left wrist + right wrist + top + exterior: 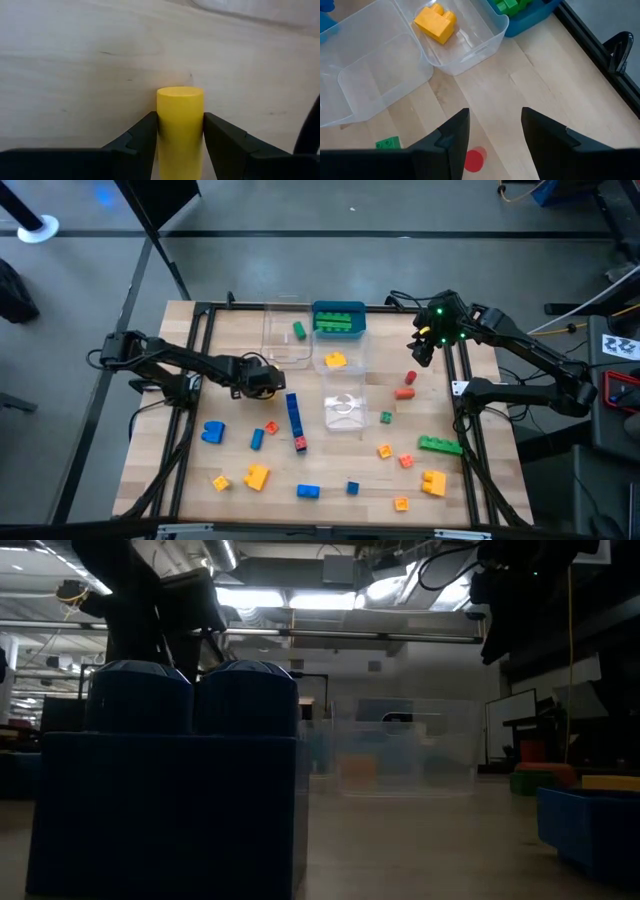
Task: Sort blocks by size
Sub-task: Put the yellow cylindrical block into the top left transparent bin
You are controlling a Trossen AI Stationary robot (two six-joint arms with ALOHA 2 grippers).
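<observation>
Left gripper (180,135), clamped on a yellow cylinder block (180,125) whose long axis runs straight out between the fingers. It hangs over bare table (230,415) just beside the nearest clear tub (287,340), which holds one green block (298,330); that tub is the close drop point. Right gripper (495,135), fingers apart and holding nothing, hovers on the far side of the tubs with a small red block (474,160) on the table directly below the gap.
</observation>
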